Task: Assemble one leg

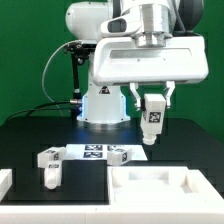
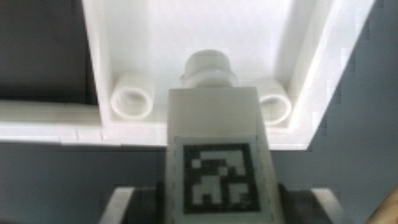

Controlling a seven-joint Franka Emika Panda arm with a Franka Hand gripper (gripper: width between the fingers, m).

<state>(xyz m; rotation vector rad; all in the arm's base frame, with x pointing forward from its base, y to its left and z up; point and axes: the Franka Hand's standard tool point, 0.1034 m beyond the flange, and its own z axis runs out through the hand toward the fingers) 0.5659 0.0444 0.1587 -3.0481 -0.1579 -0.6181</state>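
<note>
My gripper [image 1: 153, 108] is clamped on the leg [image 1: 153, 121], which hangs upright in the air, tag facing out, above the table [image 1: 30, 135]. From the wrist, its narrow tip [image 2: 208, 68] points at the white panel [image 2: 338, 60], between two round holes [image 2: 128, 100]. Touching or just off? Neither, it's still well above it. In the exterior view the panel lies low on the exterior view's right. Three other legs [image 1: 50, 160] sit near the marker board [image 1: 92, 151].
</note>
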